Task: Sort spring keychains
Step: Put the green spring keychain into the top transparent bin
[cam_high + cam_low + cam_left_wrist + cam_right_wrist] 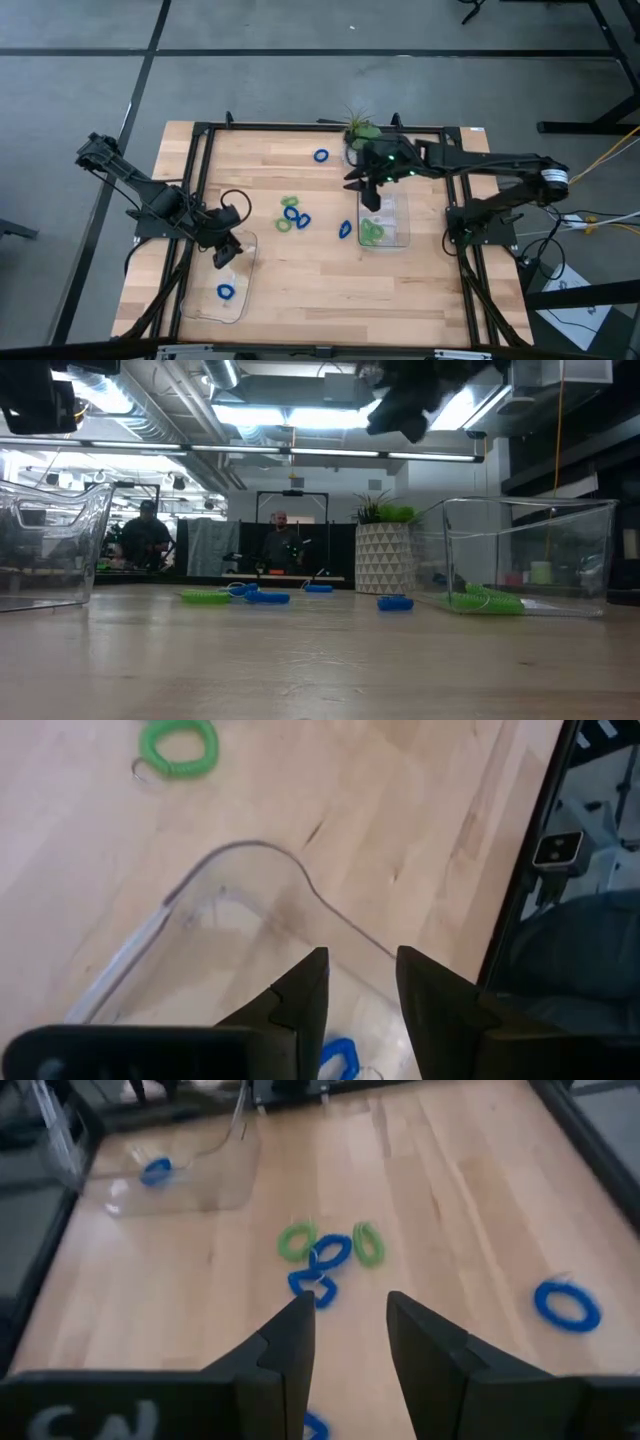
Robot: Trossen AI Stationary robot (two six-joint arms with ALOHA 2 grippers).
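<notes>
The left gripper (226,254) hangs over the far end of the clear tray (243,303) on the left side of the table (300,290), its two fingers (305,995) a little apart with nothing between them. In the left wrist view the tray's curved rim (290,870) shows just ahead of the fingertips, and one blue keychain (337,1055) lies inside the tray below them; the high view shows that same blue keychain (225,292) alone on the tray floor. The right gripper (369,194) is raised above the far end of the second clear tray (399,238) on the right side, close to the potted plant (358,128), and its fingers (285,1350) are also parted a small way and empty. That tray holds a bunch of green keychains (373,231), which the low view shows lying flat on its floor (485,601). One blue keychain (345,229) lies on the wood just beside the left wall of this tray. A loose cluster sits in the middle of the table between the two trays: two green keychains (290,202) and (284,224) and two blue ones (293,213) and (303,221), touching or nearly touching. In the right wrist view this cluster (330,1255) lies ahead of the fingers, with the left tray (205,1180) beyond it. Another blue keychain (321,156) rests alone near the far edge of the table, left of the plant. In the low view, two people (145,535) show in the room behind the table.
</notes>
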